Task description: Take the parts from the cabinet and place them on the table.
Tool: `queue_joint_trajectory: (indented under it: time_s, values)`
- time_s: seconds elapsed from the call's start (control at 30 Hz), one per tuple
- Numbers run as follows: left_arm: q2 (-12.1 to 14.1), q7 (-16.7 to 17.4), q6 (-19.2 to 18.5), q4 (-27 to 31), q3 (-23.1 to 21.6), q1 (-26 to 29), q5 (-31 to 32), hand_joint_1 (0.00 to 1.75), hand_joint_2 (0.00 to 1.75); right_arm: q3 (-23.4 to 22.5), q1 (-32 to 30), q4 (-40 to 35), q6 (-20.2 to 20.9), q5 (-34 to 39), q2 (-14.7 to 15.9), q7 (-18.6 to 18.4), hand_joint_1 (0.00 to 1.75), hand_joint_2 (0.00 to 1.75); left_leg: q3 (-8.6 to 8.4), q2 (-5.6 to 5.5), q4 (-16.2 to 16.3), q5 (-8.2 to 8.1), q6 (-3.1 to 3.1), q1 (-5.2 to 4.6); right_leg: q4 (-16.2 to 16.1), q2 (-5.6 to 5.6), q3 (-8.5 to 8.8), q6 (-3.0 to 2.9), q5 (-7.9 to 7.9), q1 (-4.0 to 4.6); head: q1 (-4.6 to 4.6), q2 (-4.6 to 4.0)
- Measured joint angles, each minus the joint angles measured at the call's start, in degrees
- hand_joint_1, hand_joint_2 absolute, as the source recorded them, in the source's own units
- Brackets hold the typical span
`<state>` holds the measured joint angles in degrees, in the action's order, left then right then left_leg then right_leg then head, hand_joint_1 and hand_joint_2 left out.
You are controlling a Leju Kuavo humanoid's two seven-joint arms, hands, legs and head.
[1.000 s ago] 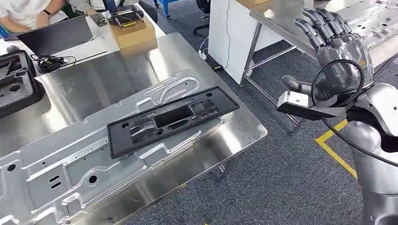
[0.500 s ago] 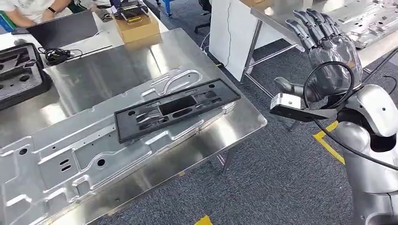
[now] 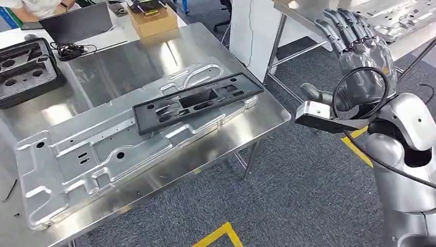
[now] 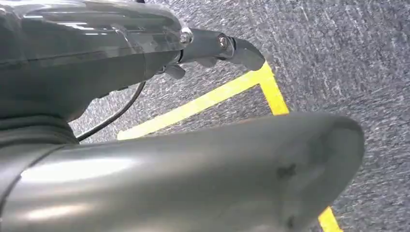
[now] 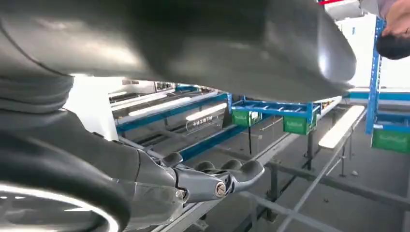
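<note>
The right robot hand [image 3: 360, 62] is raised off the side of the bench [image 3: 267, 128], fingers stretched out and apart — holding nothing. Well to its left, a long black plastic part [image 3: 198, 102] lies flat on a large stamped silver panel [image 3: 92, 154] that rests on the bench. Farther away sit a black foam tray [image 3: 25, 72] and a cardboard box [image 3: 151, 23]. The left robot hand [image 4: 212, 48] hangs over grey carpet with yellow tape [image 4: 208, 99] — whether its fingers are apart or together, I cannot tell.

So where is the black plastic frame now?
In the head view the black frame lies flat on the big stamped metal sheet, near the table's right end.
</note>
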<state>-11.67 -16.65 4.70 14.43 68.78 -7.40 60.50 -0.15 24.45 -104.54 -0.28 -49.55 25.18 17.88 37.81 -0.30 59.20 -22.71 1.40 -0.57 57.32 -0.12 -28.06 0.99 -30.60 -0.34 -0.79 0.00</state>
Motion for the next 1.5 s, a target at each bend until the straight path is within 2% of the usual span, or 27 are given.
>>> queue_joint_trajectory:
  time_s: [0.03,0.07,0.17,0.2,0.23,0.3,0.37,0.43,0.5,0.57,0.63,0.7,0.77,0.87,0.93,1.03,1.07,1.13,1.17,1.2,1.23,1.3,1.37,1.4,1.43,1.47,1.5]
  values:
    - [0.04,0.0,0.0,0.0,0.02,0.17,-0.02,0.0,0.0,0.09,-0.07,0.04,0.0,0.0,-0.13,0.02,0.0,0.0,0.29,-0.19,-0.1,0.46,-0.39,-0.29,-0.27,-0.09,-0.74,-0.33,0.7,-0.24,-0.06,0.0]
    - [0.11,0.0,0.04,0.0,0.09,0.19,-0.04,0.0,0.0,0.15,0.18,0.13,-0.02,0.0,-0.29,0.04,0.0,0.0,0.72,-0.22,0.54,-0.92,-0.74,0.16,-0.48,-0.38,-1.39,-0.55,1.44,-1.13,0.0,0.0]
    - [0.28,0.0,0.07,0.0,0.33,0.21,-0.17,0.0,0.0,0.33,0.4,0.15,-0.07,0.0,-0.79,0.18,0.0,0.0,3.3,-0.15,10.07,-10.81,-1.35,0.62,-0.5,-0.49,-3.42,-1.75,3.21,-1.05,0.28,0.0]
    - [0.35,0.0,0.07,0.0,0.37,0.17,-0.22,0.0,0.0,0.42,0.48,0.17,-0.07,0.0,-1.01,0.26,0.0,0.0,4.09,-0.14,14.61,-12.8,-1.62,0.86,-0.46,-0.49,-4.36,-1.73,3.98,-1.04,0.29,0.0]
    - [0.42,0.0,0.07,0.0,0.44,0.18,-0.35,0.0,0.0,0.48,0.44,0.17,-0.07,0.0,-1.18,0.26,0.0,0.0,4.14,-0.14,17.28,-12.75,-1.83,1.12,-0.44,-0.49,-5.22,-1.67,4.64,-1.09,0.26,0.0]
    - [0.57,0.0,0.07,0.0,0.57,0.17,-0.44,0.0,0.0,0.72,0.43,0.35,-0.09,0.0,-1.47,0.33,0.0,0.0,1.53,-0.11,16.26,-8.67,-2.38,1.73,-0.33,-0.47,-7.08,-1.2,5.95,-1.38,0.31,0.0]
    - [0.72,0.0,0.11,0.02,0.7,0.02,-0.5,0.0,0.0,0.94,0.46,0.48,-0.13,0.0,-1.62,0.35,0.0,0.0,-4.98,0.09,7.83,-5.87,-2.96,2.43,-0.01,-0.44,-8.71,-0.37,7.08,-1.74,0.29,0.0]
    - [0.74,-0.02,0.11,0.04,0.77,-0.31,-0.5,0.0,0.0,0.96,0.74,0.48,-0.26,-0.04,-1.75,0.44,0.0,0.0,-10.8,-0.1,-1.42,-9.26,-2.95,2.09,0.68,-0.49,-9.59,0.48,7.84,-1.57,0.26,0.0]
    - [0.79,-0.07,0.15,0.04,0.9,-0.37,-0.55,0.0,0.0,1.18,0.98,0.52,-0.37,-0.11,-1.95,0.59,0.0,0.0,-9.89,-0.25,-0.82,-8.95,-2.42,1.81,0.44,-0.61,-9.31,1.25,8.99,-1.39,0.26,0.0]
    - [0.85,0.0,0.26,0.04,1.09,-0.21,-0.7,0.0,0.0,1.47,0.94,0.66,-0.39,-0.15,-2.12,0.59,0.0,0.0,-9.05,0.01,-0.84,-7.74,-0.91,2.06,0.42,-0.58,-9.76,2.05,9.14,-1.65,0.22,0.0]
    - [0.85,-0.02,0.42,0.04,1.2,-0.32,-0.81,0.0,0.0,1.51,1.01,0.79,-0.42,-0.2,-2.17,0.57,0.0,0.0,-7.4,0.25,-0.75,-6.35,0.18,1.55,4.65,-0.52,-11.32,1.9,2.85,-1.75,0.13,0.0]
    - [0.85,-0.02,0.42,0.04,1.27,-0.32,-0.94,0.0,0.0,1.55,1.0,0.96,-0.42,-0.2,-2.36,0.57,0.0,0.0,-5.47,0.32,-0.69,-4.88,0.62,1.16,14.15,-0.42,-13.68,1.93,-3.42,-1.57,0.13,0.0]
    - [0.85,-0.04,0.42,0.04,1.31,-0.3,-1.03,0.0,0.0,1.75,0.99,1.07,-0.42,-0.17,-2.47,0.57,0.0,0.0,-3.57,0.37,-0.51,-3.56,0.74,0.75,19.02,-0.39,-13.61,1.93,-3.03,-1.41,0.13,0.0]
    - [0.87,-0.15,0.42,0.04,1.33,-0.3,-1.11,0.0,0.0,1.9,1.01,1.24,-0.46,-0.13,-2.67,0.74,0.0,0.0,-0.67,0.32,0.03,-1.7,0.64,0.37,12.59,-0.35,-7.12,1.34,2.73,-1.28,0.15,0.0]
    - [0.87,-0.2,0.42,0.04,1.38,-0.28,-1.14,0.0,0.0,1.9,1.43,1.27,-0.57,-0.09,-2.84,0.85,0.0,0.0,0.36,0.14,0.28,-0.73,0.21,0.03,1.61,-0.29,0.82,0.61,0.03,-0.34,0.04,0.0]
    - [0.92,-0.17,0.5,0.04,1.4,-0.09,-1.16,0.0,0.0,1.97,1.61,1.27,-0.85,-0.02,-3.02,0.92,0.0,0.0,1.6,0.15,-0.17,1.68,-0.61,0.3,-0.1,-0.29,0.17,0.15,-0.33,0.13,0.07,0.0]
    - [0.98,-0.17,0.5,0.04,1.42,0.24,-1.16,0.0,0.0,2.06,1.25,1.29,-0.85,-0.02,-3.17,0.92,0.0,0.0,2.06,0.12,-0.19,1.78,-1.03,0.03,-0.53,-0.36,-0.89,-0.48,0.62,-0.65,0.09,0.0]
    - [1.2,-0.13,0.48,0.04,1.42,0.72,-1.14,0.0,0.0,2.3,0.98,1.38,-0.96,0.02,-3.63,0.94,0.0,0.0,3.15,0.15,2.87,-3.65,-1.4,0.54,-0.55,-0.58,-1.98,-1.12,1.68,-0.93,0.33,0.0]
    - [1.27,-0.09,0.48,0.04,1.44,0.81,-1.11,0.0,0.0,2.43,0.96,1.38,-0.96,0.02,-3.81,0.94,0.0,0.0,3.9,0.15,6.85,-7.6,-1.51,0.89,-0.56,-0.61,-2.57,-1.87,2.29,-0.84,0.46,0.0]
    - [1.31,-0.07,0.48,0.04,1.44,0.78,-1.09,0.0,0.0,2.58,0.97,1.38,-1.03,0.04,-4.02,0.96,0.0,0.0,4.55,0.15,11.27,-10.74,-1.65,0.99,-0.56,-0.64,-3.27,-1.99,2.98,-0.77,0.39,0.0]
    - [1.36,-0.02,0.48,0.04,1.42,0.72,-1.07,0.0,0.0,2.67,0.87,1.38,-1.09,0.04,-4.29,0.96,0.0,0.0,4.91,0.15,15.37,-11.97,-1.86,1.13,-0.52,-0.64,-4.17,-2.0,3.76,-0.75,0.37,0.0]
    - [1.53,0.02,0.5,0.04,1.42,0.71,-1.03,0.0,0.0,2.73,0.26,1.38,-1.27,0.04,-4.7,0.96,0.0,0.0,3.57,0.16,17.91,-8.54,-2.19,1.51,-0.43,-0.64,-6.07,-1.78,5.21,-0.86,0.46,0.0]
    - [1.7,0.0,0.5,0.04,1.44,0.69,-1.01,0.0,0.0,2.73,-0.12,1.38,-1.49,0.04,-4.85,0.96,0.0,0.0,-1.21,0.19,12.82,-4.63,-2.62,2.01,-0.1,-0.56,-8.05,-1.17,6.47,-1.17,0.44,0.0]
    - [1.73,0.0,0.5,0.04,1.42,0.56,-0.96,0.0,0.0,2.69,-0.12,1.38,-1.53,0.04,-4.85,0.96,0.0,0.0,-5.27,0.2,7.79,-5.28,-2.74,2.33,0.32,-0.49,-8.8,-0.73,6.99,-1.23,0.48,0.0]
    - [1.73,-0.02,0.5,0.07,1.42,0.33,-0.85,0.0,0.0,2.6,-0.12,1.31,-1.66,0.04,-4.85,0.98,0.0,0.0,-9.74,0.2,1.22,-8.18,-2.88,2.19,0.89,-0.49,-9.43,-0.41,7.21,-0.95,0.5,0.0]
    - [1.73,-0.04,0.57,0.09,1.42,0.16,-0.83,0.0,0.0,2.56,-0.05,1.31,-1.84,0.07,-4.9,0.98,0.0,0.0,-11.07,0.02,-1.53,-10.03,-2.51,1.98,1.06,-0.6,-9.58,0.04,7.68,-0.97,0.35,0.0]
    - [1.73,-0.09,0.59,0.09,1.4,0.18,-0.74,0.0,0.0,2.58,0.08,1.33,-2.01,0.07,-5.03,1.01,0.0,0.0,-10.45,0.02,-1.03,-9.62,-2.51,1.87,0.97,-0.64,-9.3,0.44,8.33,-0.9,0.24,0.0]
